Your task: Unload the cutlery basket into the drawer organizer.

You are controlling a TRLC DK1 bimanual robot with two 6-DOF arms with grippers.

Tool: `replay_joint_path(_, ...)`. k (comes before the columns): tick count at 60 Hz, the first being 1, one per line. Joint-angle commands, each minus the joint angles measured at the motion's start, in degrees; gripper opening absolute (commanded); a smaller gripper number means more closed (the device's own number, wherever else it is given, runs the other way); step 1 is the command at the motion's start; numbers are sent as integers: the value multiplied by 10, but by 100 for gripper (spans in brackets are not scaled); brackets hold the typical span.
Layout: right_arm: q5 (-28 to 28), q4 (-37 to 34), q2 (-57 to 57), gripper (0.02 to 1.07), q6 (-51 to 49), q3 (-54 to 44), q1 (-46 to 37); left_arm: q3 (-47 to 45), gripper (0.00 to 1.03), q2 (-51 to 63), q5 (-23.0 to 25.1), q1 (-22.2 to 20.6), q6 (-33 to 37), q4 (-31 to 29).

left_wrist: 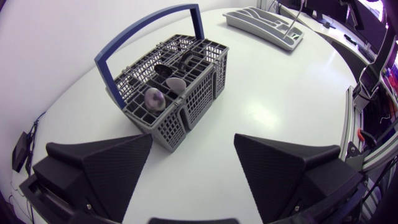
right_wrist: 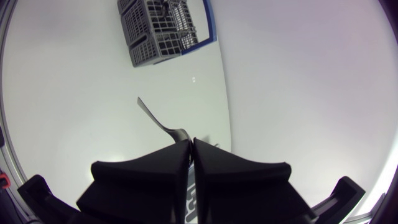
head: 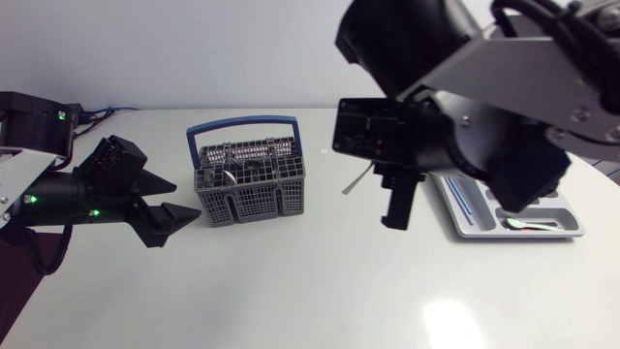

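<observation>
From overhead, the left arm lies low beside the cutlery basket; the right arm hangs between basket and drawer organizer. Left wrist view: left jaws spread (basket ahead). Right wrist view: right jaws pinch a silver utensil.

Cutlery basket left of centre on the table; drawer organizer at right. Left gripper beside the basket. Right gripper and its utensil between both.

Silver-grey links, black joints, matte black wedge-shaped jaws.
</observation>
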Motion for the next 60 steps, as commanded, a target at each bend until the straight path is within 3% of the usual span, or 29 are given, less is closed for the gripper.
replay_joint_path(1, -10, -17, -25, 8, -45, -35, -21, 4, 92, -9, -1, -6, -12, -3)
replay_joint_path(27, -123, -39, -110, 8, -246, -107, -223, 8, 92, -14, -26, -31, -24, -7)
replay_joint_path(43, -163, -36, -112, 8, -406, -125, -363, 10, 92, -14, -34, -42, -33, -7)
replay_joint_path(60, -177, 12, -106, 8, -555, -153, -487, 10, 92, -14, -35, -43, -35, -8)
